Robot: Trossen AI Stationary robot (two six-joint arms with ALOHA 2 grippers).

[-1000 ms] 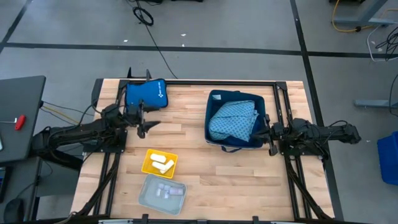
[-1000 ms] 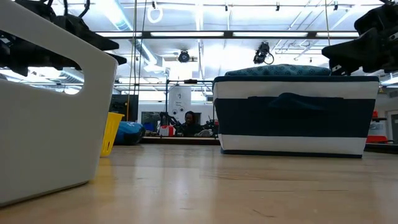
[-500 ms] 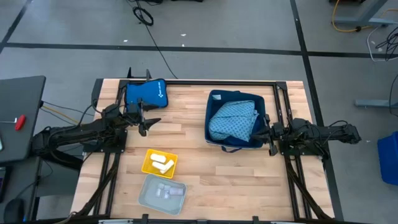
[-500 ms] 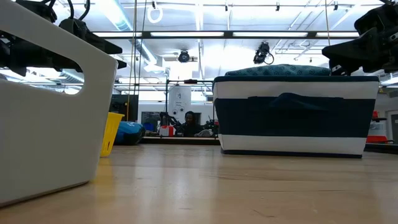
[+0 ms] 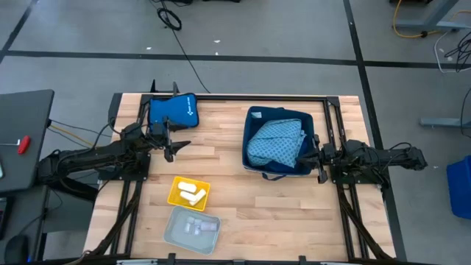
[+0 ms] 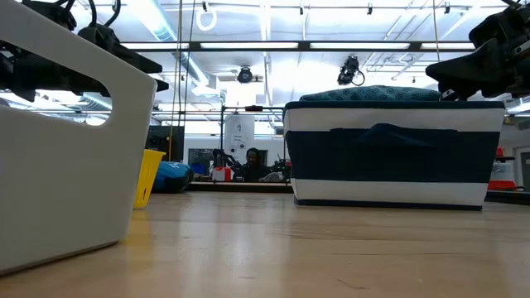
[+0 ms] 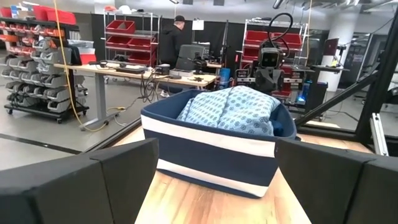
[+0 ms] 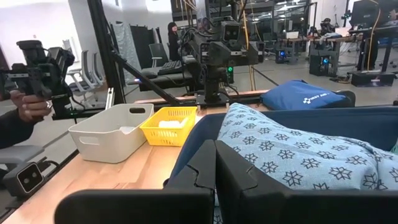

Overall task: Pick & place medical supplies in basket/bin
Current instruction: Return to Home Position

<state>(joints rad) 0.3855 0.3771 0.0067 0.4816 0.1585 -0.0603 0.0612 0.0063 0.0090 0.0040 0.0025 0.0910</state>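
Note:
A navy basket with a white stripe (image 5: 254,158) stands right of the table's middle, with a folded teal patterned cloth (image 5: 276,140) lying inside it. A yellow tray (image 5: 189,193) holds white tubes. Close to the near edge, a pale bin (image 5: 193,228) holds small clear vials. A blue pouch (image 5: 173,110) lies at the far left. My left gripper (image 5: 175,146) hovers open just nearer than the pouch, its fingers facing the basket (image 7: 211,149). My right gripper (image 5: 316,158) is shut beside the basket's right rim, above rim height (image 6: 443,79), with the cloth (image 8: 292,149) just ahead of it.
Black frame rails run along the table's far edge and both sides (image 5: 335,125). Bare wood lies between the yellow tray and the navy basket (image 5: 228,173). In the low view the pale bin (image 6: 66,149) fills the left foreground. A person (image 8: 25,112) stands beyond the table.
My left gripper has shifted slightly above the table's left part, as the low view shows. The supplies and containers have stayed where they were.

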